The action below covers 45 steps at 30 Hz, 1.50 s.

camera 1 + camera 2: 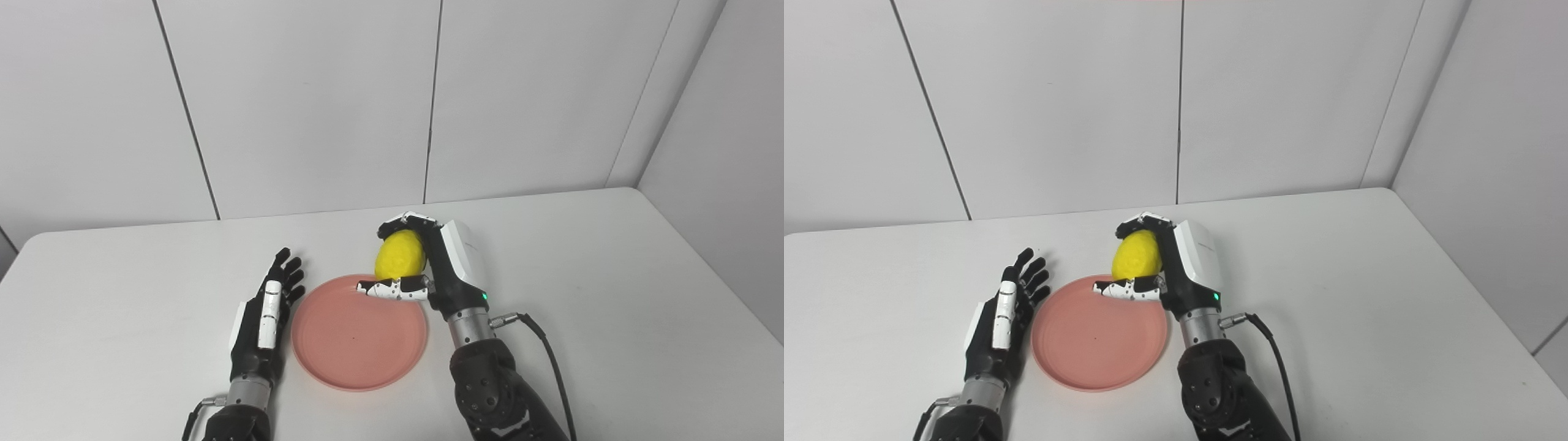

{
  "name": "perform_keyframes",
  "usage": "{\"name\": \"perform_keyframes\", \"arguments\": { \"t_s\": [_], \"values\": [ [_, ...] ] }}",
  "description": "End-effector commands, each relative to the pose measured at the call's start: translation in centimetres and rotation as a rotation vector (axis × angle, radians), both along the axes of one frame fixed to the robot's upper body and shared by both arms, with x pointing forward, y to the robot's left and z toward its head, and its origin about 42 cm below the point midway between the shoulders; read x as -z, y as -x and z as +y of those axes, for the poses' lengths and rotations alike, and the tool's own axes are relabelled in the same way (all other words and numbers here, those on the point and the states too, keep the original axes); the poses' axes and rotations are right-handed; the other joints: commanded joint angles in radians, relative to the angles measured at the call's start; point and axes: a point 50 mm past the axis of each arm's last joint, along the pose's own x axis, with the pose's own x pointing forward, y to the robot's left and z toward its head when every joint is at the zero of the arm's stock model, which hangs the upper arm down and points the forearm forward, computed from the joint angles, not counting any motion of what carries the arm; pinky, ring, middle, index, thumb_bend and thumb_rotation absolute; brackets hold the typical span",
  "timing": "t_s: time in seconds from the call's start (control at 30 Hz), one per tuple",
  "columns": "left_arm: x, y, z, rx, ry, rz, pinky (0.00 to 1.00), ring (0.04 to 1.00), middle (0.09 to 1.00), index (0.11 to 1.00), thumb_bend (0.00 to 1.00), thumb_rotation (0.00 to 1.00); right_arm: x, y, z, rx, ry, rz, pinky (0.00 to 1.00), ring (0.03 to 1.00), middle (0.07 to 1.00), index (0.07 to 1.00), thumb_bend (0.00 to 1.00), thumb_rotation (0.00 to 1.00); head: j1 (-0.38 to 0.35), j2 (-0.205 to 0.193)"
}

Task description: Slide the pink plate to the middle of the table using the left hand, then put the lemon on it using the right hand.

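Observation:
A round pink plate (358, 343) lies flat on the white table, near the front and about midway across. My right hand (429, 263) is shut on a yellow lemon (399, 256), fingers curled over its top and thumb under it. The lemon is held above the plate's far right rim. My left hand (269, 306) rests open just left of the plate, fingers stretched out toward the wall and holding nothing. In the right eye view the same lemon (1135, 256) shows over the plate's (1090, 352) far edge.
The white table (612, 294) ends at the panelled wall behind and at a side wall on the right. A black cable (551, 355) trails from my right wrist across the table toward the front.

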Motion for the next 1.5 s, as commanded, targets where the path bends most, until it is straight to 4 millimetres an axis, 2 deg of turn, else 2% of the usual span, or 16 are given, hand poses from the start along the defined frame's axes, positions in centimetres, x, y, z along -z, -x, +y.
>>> {"name": "perform_keyframes", "arguments": {
  "t_s": [0.0, 0.3, 0.53, 0.77, 0.83, 1.0, 1.1, 1.13, 1.47],
  "values": [
    [0.2, 0.2, -0.5, 0.006, -0.014, -0.001, 0.9, 0.923, 0.927, 0.923, 0.59, 1.0, -2.3, -0.3, 1.5, -0.085, -0.022, -0.103, 0.19, 0.444, 0.431, 0.516, 0.51, 0.0, 0.012, -0.002],
    [0.1, 0.3, -1.4, -0.004, -0.031, -0.017, 0.86, 0.897, 0.91, 0.911, 0.57, 1.0, -1.0, 0.3, 3.0, -0.193, -0.017, -0.013, 0.19, 0.444, 0.436, 0.519, 0.51, 0.0, 0.077, 0.003],
    [0.0, 0.3, -1.7, -0.013, -0.035, -0.023, 0.84, 0.885, 0.899, 0.895, 0.54, 1.0, 0.1, 0.2, 3.5, -0.221, 0.014, 0.044, 0.16, 0.443, 0.436, 0.517, 0.51, 0.0, 0.095, 0.005],
    [-0.1, 0.4, -1.8, -0.012, -0.055, -0.032, 0.83, 0.889, 0.899, 0.889, 0.54, 1.0, 1.9, -0.2, 3.2, -0.205, 0.089, 0.086, 0.14, 0.443, 0.423, 0.525, 0.51, 0.0, 0.109, 0.008],
    [-0.1, 0.4, -1.8, -0.01, -0.052, -0.029, 0.83, 0.895, 0.905, 0.896, 0.55, 1.0, 2.4, -0.3, 3.1, -0.2, 0.112, 0.086, 0.14, 0.443, 0.462, 0.496, 0.51, 0.0, 0.109, 0.009],
    [0.0, 0.4, -1.8, -0.011, -0.064, -0.02, 0.85, 0.902, 0.908, 0.905, 0.56, 1.0, 3.3, -0.6, 2.8, -0.183, 0.14, 0.101, 0.15, 0.443, 0.431, 0.51, 0.51, 0.0, 0.109, 0.009],
    [0.0, 0.4, -1.8, -0.012, -0.068, -0.019, 0.86, 0.906, 0.909, 0.908, 0.56, 1.0, 3.5, -0.7, 2.6, -0.176, 0.139, 0.113, 0.15, 0.443, 0.416, 0.525, 0.51, 0.0, 0.11, 0.01],
    [-0.1, 0.4, -1.8, -0.012, -0.066, -0.017, 0.86, 0.905, 0.909, 0.909, 0.55, 1.0, 3.6, -0.8, 2.5, -0.173, 0.146, 0.112, 0.15, 0.443, 0.457, 0.5, 0.51, 0.0, 0.11, 0.01],
    [0.0, 0.4, -1.9, -0.01, -0.058, -0.014, 0.86, 0.902, 0.91, 0.912, 0.55, 1.0, 4.0, -0.8, 2.2, -0.159, 0.18, 0.058, 0.18, 0.413, 0.499, 0.491, 0.51, 0.0, 0.111, 0.01]
  ]
}}
